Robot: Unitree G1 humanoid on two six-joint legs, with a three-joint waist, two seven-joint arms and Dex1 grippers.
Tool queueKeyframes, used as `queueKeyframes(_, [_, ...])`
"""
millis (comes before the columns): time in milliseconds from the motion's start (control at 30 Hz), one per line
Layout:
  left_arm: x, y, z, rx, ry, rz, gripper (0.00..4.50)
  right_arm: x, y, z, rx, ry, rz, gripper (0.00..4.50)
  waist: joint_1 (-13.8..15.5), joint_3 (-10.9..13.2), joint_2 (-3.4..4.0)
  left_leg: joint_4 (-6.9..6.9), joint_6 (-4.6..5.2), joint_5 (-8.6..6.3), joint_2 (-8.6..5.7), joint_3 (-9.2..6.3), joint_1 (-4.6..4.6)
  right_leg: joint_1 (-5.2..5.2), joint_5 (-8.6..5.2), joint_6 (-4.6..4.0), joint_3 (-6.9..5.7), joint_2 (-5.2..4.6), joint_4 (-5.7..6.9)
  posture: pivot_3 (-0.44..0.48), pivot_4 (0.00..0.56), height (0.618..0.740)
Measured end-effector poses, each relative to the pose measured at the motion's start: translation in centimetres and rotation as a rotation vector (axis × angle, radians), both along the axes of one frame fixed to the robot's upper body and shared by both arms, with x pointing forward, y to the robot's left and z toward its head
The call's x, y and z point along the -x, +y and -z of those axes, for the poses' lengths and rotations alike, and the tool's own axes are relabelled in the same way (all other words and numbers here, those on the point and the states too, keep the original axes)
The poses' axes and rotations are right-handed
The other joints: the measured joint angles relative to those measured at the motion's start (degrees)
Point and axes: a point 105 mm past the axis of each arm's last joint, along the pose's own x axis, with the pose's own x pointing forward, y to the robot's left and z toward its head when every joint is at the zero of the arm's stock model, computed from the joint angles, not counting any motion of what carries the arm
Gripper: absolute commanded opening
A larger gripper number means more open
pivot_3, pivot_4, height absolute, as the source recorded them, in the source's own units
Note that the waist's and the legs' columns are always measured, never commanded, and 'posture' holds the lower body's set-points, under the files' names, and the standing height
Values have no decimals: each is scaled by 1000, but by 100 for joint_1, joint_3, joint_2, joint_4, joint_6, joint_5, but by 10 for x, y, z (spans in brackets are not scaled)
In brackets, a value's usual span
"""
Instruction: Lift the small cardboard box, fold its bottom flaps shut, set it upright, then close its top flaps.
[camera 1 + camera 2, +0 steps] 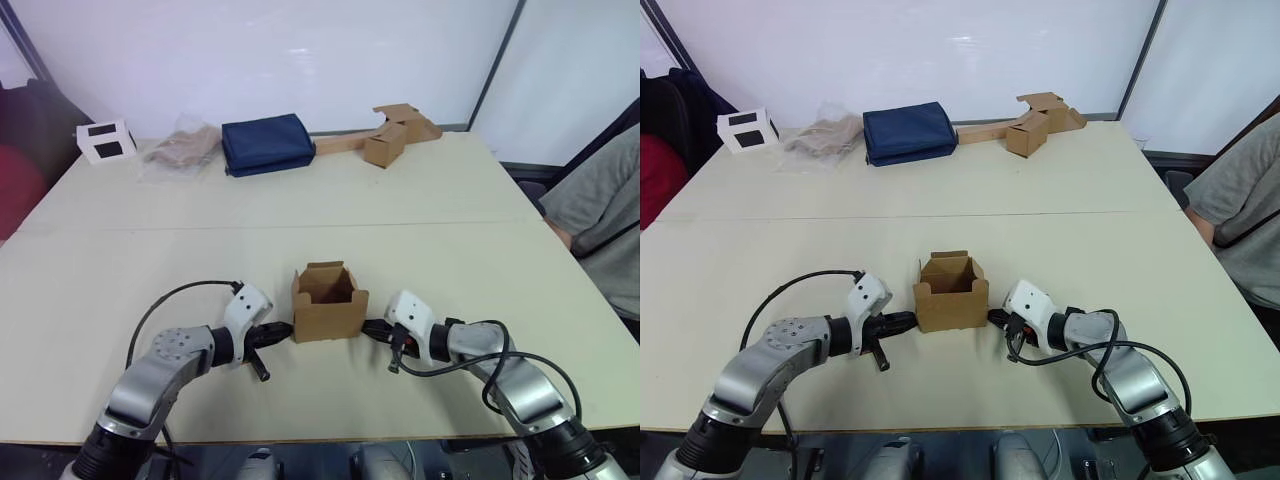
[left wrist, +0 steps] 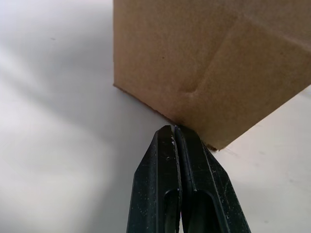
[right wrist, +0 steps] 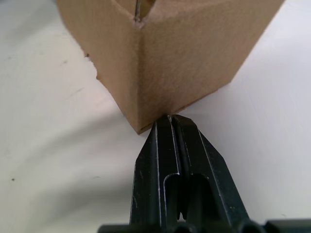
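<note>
Small cardboard box (image 1: pixel 327 303) sits centre frame on desk (image 1: pixel 480 210), top open, w/ left claw (image 1: pixel 281 332) & right claw (image 1: pixel 372 328) both pinched together, tips pressing opposite sides, prob. to squeeze-lift it.

Bright, even light from above; the table (image 1: pixel 150 270) shows mild glare. Soft shadows pool beneath the left gripper (image 2: pixel 174 128) and right gripper (image 3: pixel 170 117); wrist views blur close up.

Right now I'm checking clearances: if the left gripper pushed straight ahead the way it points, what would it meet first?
The small cardboard box: the left gripper, fingers shut, points at its side wall low down, tips apparently touching it already.
</note>
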Motion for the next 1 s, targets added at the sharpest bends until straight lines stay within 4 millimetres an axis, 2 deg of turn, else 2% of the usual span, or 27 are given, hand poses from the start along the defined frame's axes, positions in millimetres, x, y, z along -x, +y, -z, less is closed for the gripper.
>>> queueKeyframes(167, [5, 11, -2, -17, 32, 36, 59, 10, -4, -12, 36, -26, -60, 0, -5, 0, 0, -2, 1, -1, 1, 0, -1, -2, 0, 0, -1, 1, -2, 0, 150, 740])
queueKeyframes(233, [5, 25, -5, -22, 59, 26, 59, 16, -12, -14, 79, -29, -81, 0, -5, 1, 0, -3, 2, -1, 2, 0, -1, -2, 0, 0, -1, 2, -4, 0, 150, 740])
queueKeyframes(433, [-1, 34, -19, 2, 51, 44, 59, 7, -22, -30, 54, -43, -57, 0, -5, 2, 1, -1, 2, -1, 2, 0, -4, -2, 0, 0, -2, 1, -6, 0, 150, 740])
queueKeyframes(533, [-16, 32, -48, 56, -9, 49, 59, -12, -30, -66, 12, -112, -19, 0, 4, 8, -3, 3, 1, -1, 2, -2, -8, -2, 1, 0, -6, 1, -5, 0, 150, 740])
queueKeyframes(633, [-28, 18, -90, 129, -110, 93, 59, -25, -22, -105, -76, -186, -32, 0, -8, 8, -3, -2, 3, -2, 2, -2, -8, -2, 1, 0, -6, 1, -15, 0, 150, 740])
queueKeyframes(667, [-29, 15, -95, 139, -122, 103, 59, -27, -19, -110, -95, -191, -42, 0, -11, 8, -2, -6, 6, -3, 2, -2, -8, -2, 1, 0, -6, 1, -19, 0, 150, 740])
queueKeyframes(767, [-29, 8, -104, 156, -130, 128, 59, -26, -7, -117, -172, -163, -76, 0, -33, 8, -2, -6, 12, -6, 4, -1, -11, -6, 1, 0, -5, 2, -22, 0, 150, 740])
queueKeyframes(900, [-27, 2, -104, 155, -124, 155, 59, -19, 11, -109, -214, -97, -139, 0, -17, 8, -1, -2, 11, -6, 4, -1, -11, -6, 1, 0, -6, 1, -18, 0, 150, 740])
queueKeyframes(1000, [-26, -1, -102, 148, -119, 170, 59, -17, 17, -105, -213, -83, -161, 0, -1, 8, -1, 0, 11, -6, 2, -1, -12, -5, 1, 1, -6, -1, -20, 0, 150, 740])
